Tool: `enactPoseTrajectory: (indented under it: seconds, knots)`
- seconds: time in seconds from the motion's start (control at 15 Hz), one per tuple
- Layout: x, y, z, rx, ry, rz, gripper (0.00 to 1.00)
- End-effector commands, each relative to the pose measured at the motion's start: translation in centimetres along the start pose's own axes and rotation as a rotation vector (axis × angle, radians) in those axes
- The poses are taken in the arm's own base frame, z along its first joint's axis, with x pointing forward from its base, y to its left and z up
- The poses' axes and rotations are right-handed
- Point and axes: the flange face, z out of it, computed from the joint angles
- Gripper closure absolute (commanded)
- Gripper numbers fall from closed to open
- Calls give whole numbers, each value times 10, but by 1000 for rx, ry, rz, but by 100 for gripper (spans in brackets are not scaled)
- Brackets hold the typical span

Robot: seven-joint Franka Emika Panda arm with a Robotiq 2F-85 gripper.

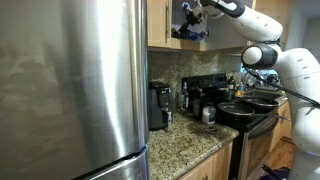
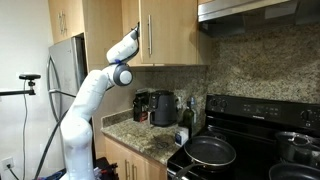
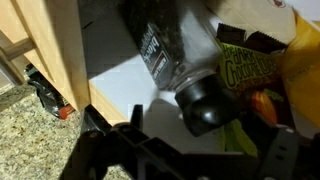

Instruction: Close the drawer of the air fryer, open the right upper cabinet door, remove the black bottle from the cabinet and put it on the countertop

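Note:
The black bottle [image 3: 178, 55] has a black cap and leans on the pale shelf of the open cabinet [image 3: 115, 80], next to colourful packets. My gripper [image 3: 200, 140] is inside the cabinet, and its dark fingers stand wide apart on either side of the bottle's cap end. It also shows up at the cabinet in both exterior views [image 1: 190, 20] [image 2: 135, 40]. The right upper cabinet door [image 1: 163, 22] stands open. The air fryer [image 1: 158, 105] [image 2: 164, 108] sits on the granite countertop [image 1: 185, 140] with its drawer pushed in.
A steel fridge [image 1: 70, 90] fills the near side. Black packages stand next to the air fryer. The black stove [image 2: 240, 150] carries pans [image 2: 210, 152]. A bottle [image 2: 185, 120] stands by the stove. The cabinet's wood frame [image 3: 50, 50] is close to my fingers.

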Motion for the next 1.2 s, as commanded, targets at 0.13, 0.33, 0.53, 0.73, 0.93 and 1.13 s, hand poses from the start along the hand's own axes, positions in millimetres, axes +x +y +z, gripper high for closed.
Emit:
enactPoseTrajectory:
  seconds: [0.13, 0.33, 0.53, 0.73, 0.93, 1.13]
  knots:
    - [1, 6, 15, -28, 47, -96, 0]
    - [-1, 11, 5, -24, 66, -188, 0]
    - [-5, 6, -3, 82, 104, -294, 0]
    - [-18, 2, -14, 208, 108, -404, 0]
    - [-30, 1, -20, 286, 58, -459, 0]
    - [-28, 3, -20, 270, 46, -435, 0]
